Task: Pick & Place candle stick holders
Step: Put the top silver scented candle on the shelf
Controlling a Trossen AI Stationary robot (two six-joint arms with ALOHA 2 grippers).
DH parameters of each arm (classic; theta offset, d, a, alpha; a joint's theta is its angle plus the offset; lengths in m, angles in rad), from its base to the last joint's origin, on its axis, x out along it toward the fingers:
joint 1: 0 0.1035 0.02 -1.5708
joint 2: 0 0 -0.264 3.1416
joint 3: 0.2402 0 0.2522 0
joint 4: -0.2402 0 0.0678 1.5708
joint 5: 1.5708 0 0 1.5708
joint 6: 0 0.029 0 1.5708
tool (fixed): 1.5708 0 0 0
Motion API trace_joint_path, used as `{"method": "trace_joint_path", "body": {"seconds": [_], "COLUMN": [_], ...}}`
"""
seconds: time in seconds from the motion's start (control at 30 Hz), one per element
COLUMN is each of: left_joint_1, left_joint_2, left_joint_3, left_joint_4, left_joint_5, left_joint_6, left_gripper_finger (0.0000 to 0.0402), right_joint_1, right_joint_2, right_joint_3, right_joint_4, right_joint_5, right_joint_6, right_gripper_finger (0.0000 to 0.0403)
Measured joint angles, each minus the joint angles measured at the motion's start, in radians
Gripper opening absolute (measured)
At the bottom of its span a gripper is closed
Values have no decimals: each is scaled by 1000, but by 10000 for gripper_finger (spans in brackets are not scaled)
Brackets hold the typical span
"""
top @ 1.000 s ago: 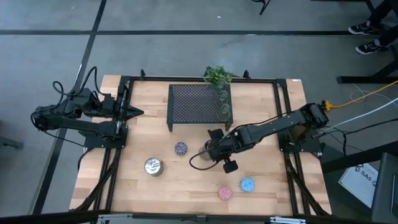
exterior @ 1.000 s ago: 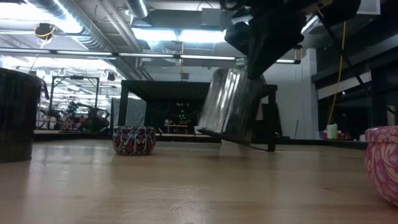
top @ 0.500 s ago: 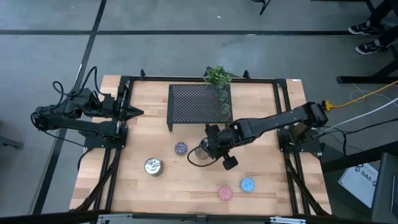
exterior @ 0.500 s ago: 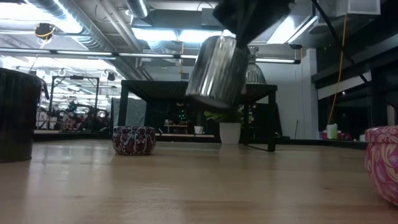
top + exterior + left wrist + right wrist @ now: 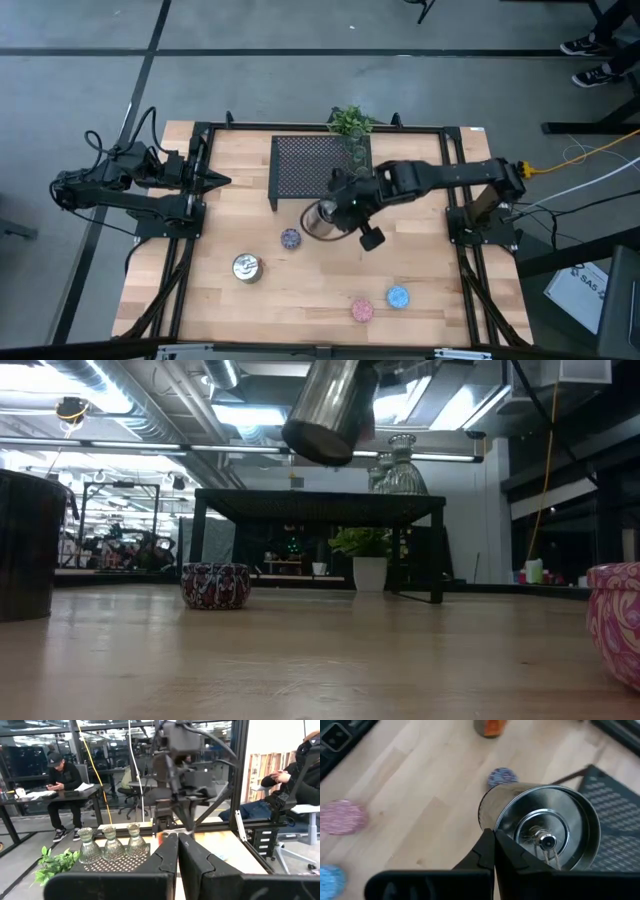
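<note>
My right gripper (image 5: 343,216) is shut on a shiny silver candle stick holder (image 5: 322,218), high above the table in the low view (image 5: 330,408), just in front of the black mesh rack (image 5: 320,168). Three olive-green glassy holders (image 5: 360,165) stand on the rack's right end. On the table's wood stand a purple holder (image 5: 290,238), a second silver one (image 5: 247,267), a pink one (image 5: 362,310) and a blue one (image 5: 398,297). My left gripper (image 5: 215,181) waits shut and level at the table's left. My right gripper pinches the silver holder's rim wall (image 5: 492,826) at its open mouth, one finger (image 5: 482,851) outside and the other inside the cup. The fingers slant down from the table's right side. The holder hangs clear of the table, tilted, its closed bottom (image 5: 315,445) lowest.
A small green plant (image 5: 350,122) stands behind the rack at the table's far edge. The black frame rails (image 5: 455,170) run along the table's sides. Bare wood lies between the rack and the holders near the front edge.
My right gripper has risen and drawn toward the far edge and the rack, rolling a little, still shut on the silver holder. The holder has gone from just above the table to well above it and stays tilted.
</note>
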Motion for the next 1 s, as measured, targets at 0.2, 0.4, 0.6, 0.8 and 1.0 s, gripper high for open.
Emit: {"method": "trace_joint_path", "body": {"seconds": [0.2,0.4,0.6,0.8,1.0], "left_joint_1": [0,0,0,0,0], "left_joint_2": [0,0,0,0,0], "left_joint_3": [0,0,0,0,0], "left_joint_4": [0,0,0,0,0], "left_joint_5": [0,0,0,0,0], "left_joint_6": [0,0,0,0,0], "left_gripper_finger": [6,8,7,8,7], "right_joint_1": [-84,-175,-262,-341,-395], "right_joint_2": [0,0,1,1,1], "right_joint_3": [43,73,95,97,97], "right_joint_4": [-45,-50,-40,-32,-18], "right_joint_5": [0,0,0,0,-1], "right_joint_6": [-52,-83,-150,-156,-202], "right_gripper_finger": [0,0,0,0,0]}}
